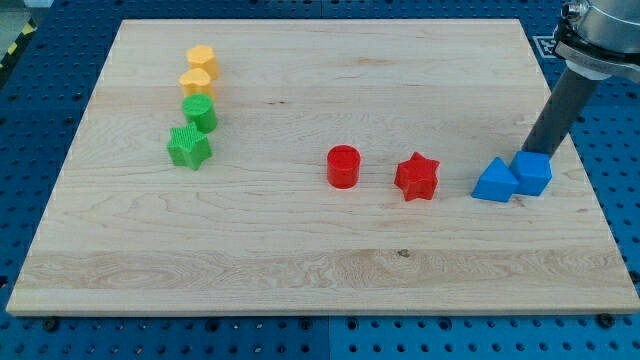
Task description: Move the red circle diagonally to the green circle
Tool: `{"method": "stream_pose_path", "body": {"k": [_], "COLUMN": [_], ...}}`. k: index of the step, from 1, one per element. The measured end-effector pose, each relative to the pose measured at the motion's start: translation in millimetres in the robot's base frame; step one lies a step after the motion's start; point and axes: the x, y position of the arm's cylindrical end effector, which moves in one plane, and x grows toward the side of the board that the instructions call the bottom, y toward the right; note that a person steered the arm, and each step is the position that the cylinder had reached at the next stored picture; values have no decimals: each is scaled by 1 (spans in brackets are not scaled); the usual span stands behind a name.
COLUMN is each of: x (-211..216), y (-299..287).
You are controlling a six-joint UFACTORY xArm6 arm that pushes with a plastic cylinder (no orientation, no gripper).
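The red circle point(343, 166) stands near the middle of the wooden board point(300, 260). The green circle point(200, 112) stands at the view's left, just above the green star point(189, 147). My tip point(529, 153) is at the view's right, right behind the blue cube point(533, 173), its very end hidden by that cube. The tip is far to the right of the red circle, with the red star point(417, 177) between them.
A blue triangular block point(495, 181) touches the blue cube's left side. Two yellow-orange blocks point(201, 60) point(196, 83) stand in a column above the green circle. The board lies on a blue perforated table point(600, 300).
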Motion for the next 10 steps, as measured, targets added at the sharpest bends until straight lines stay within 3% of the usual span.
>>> {"method": "stream_pose_path", "body": {"k": [1,8,10], "x": [0,-12,-14], "y": [-1,-233,-240]}}
